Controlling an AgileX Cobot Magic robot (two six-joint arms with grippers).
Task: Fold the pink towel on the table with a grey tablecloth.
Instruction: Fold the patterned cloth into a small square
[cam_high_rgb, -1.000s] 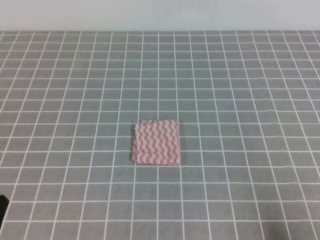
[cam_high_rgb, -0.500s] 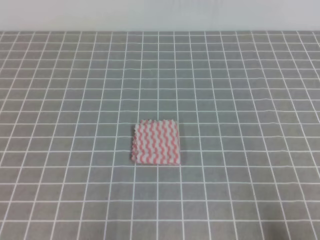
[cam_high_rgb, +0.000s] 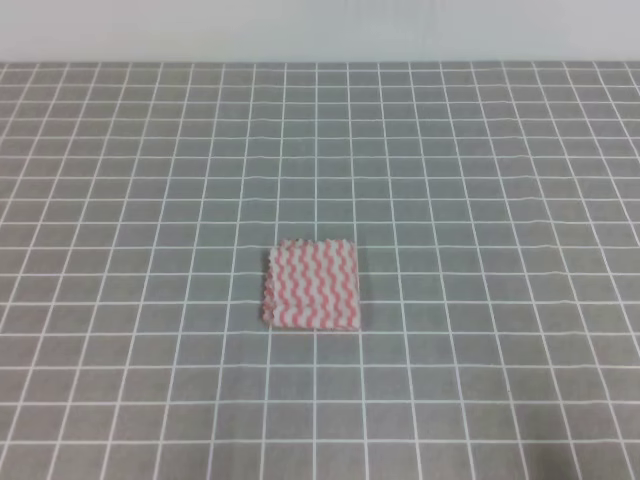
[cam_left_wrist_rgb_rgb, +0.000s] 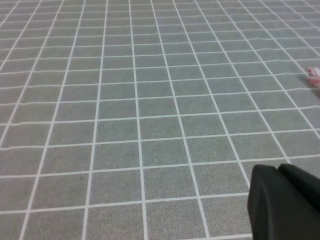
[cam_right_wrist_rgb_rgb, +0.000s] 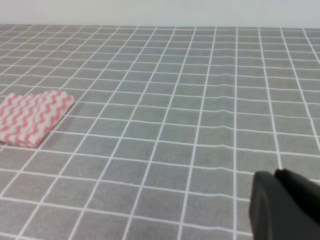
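Jaws: both unclear, dark gripper tips (cam_left_wrist_rgb_rgb: 285, 202) (cam_right_wrist_rgb_rgb: 285, 205) barely visible | small folded pink-and-white wavy-striped towel (cam_high_rgb: 312, 284) lies flat on grey white-gridded tablecloth (cam_high_rgb: 480, 200) | judgement: fold looks finished; keep arms clear.

A bare test setup, lab-like: a tabletop (cam_high_rgb: 480, 180) under grey cloth gridded with white lines, against a plain pale wall (cam_high_rgb: 320, 30).

The table with a grey tablecloth (cam_high_rgb: 480, 180) carried only the pink towel (cam_high_rgb: 313, 284), folded into a small flat square, lying nearer its front edge than its back.
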